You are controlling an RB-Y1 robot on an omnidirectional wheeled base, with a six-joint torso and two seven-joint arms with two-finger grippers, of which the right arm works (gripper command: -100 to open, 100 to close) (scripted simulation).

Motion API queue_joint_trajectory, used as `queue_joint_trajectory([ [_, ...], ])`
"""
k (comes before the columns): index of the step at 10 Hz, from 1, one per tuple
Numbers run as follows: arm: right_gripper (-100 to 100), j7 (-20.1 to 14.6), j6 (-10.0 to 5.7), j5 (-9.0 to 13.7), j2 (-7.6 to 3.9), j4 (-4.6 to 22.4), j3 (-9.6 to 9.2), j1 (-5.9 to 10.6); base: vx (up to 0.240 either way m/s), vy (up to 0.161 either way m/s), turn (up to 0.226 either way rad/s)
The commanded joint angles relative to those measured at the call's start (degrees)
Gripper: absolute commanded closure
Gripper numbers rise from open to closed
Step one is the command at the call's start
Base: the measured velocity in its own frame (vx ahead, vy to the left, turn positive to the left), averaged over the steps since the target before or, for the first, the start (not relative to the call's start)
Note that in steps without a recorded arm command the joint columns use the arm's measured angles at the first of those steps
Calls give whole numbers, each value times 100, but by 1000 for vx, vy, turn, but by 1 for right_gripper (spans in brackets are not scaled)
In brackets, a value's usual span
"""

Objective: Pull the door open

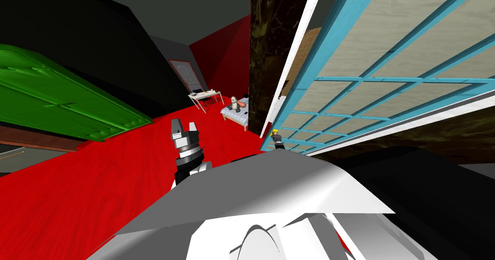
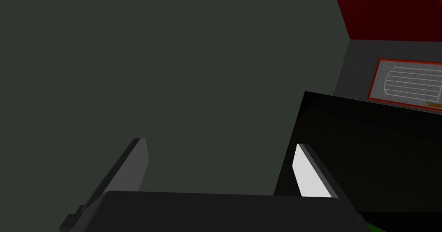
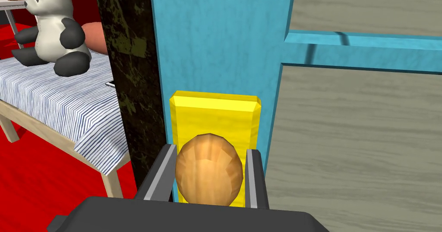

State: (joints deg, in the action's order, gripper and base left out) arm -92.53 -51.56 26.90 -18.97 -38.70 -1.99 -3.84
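Right tool point(image 3: 211, 152) clamped on orange knob point(image 3: 209, 175) of blue-framed door point(image 3: 216, 35); left tool point(image 2: 221, 144) blades apart.

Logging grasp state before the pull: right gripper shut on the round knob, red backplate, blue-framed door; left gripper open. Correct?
One error: the backplate is yellow, not red, per the right wrist view. The rest holds: right gripper shut on the round knob of the blue-framed door, left gripper open.

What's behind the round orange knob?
A yellow plate on the blue door. The knob, squeezed by the right gripper, covers the plate's lower middle, so how the knob joins it is hidden.
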Motion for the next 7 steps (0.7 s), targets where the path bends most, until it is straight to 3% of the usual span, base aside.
queue_joint_trajectory([
  [1, 100, -141, -70, -89, -57, 11, -141, -27, -268, 9, 67],
  [3, 100, -128, -38, -96, -59, -27, -151, -36, -176, 1, 35],
  [7, 100, -435, -215, -328, -225, -138, -516, -211, -210, -32, 65],
])
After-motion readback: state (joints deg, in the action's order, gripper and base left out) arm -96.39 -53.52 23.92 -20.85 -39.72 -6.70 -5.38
